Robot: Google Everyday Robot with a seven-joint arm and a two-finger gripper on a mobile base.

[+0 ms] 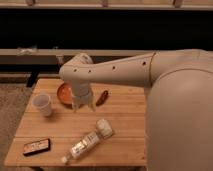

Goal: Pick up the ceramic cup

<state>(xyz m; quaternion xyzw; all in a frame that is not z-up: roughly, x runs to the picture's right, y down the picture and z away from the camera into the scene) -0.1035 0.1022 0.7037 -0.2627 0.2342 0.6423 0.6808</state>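
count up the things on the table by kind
ceramic cup: 1
orange bowl: 1
clear bottle, lying down: 1
reddish-brown oblong item: 1
dark flat packet: 1
whitish item at the bottle's end: 1
total: 6
not counted: the gripper, over the table beside the orange bowl

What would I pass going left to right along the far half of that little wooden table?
White cup → orange bowl → the robot's gripper, up over the table by the bowl's right edge → small red thing.
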